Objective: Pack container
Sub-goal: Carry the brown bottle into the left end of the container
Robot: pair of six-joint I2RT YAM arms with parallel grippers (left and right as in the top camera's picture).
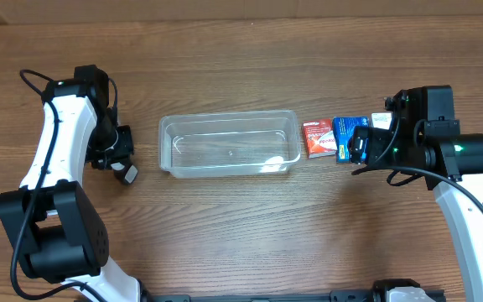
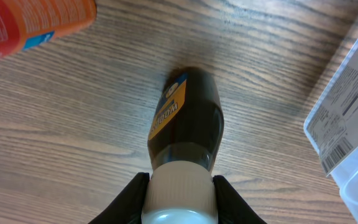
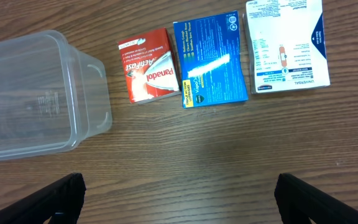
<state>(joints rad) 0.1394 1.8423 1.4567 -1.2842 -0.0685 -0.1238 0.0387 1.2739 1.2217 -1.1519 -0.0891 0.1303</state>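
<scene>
The clear plastic container (image 1: 229, 143) lies empty at the table's middle; its end also shows in the right wrist view (image 3: 30, 99) and its labelled corner in the left wrist view (image 2: 356, 118). My left gripper (image 1: 121, 164) (image 2: 180, 186) is left of it, shut on the white cap of a dark bottle with a yellow label (image 2: 188, 118) (image 1: 129, 175) that is upright. My right gripper (image 1: 360, 144) (image 3: 179, 199) is open and empty, just right of the container, over bare wood in front of the small boxes.
A red Panadol box (image 3: 150, 73) (image 1: 316, 138), a blue box (image 3: 208, 60) (image 1: 345, 134) and a white box (image 3: 286, 45) lie in a row right of the container. An orange bottle (image 2: 30, 25) lies near the dark bottle.
</scene>
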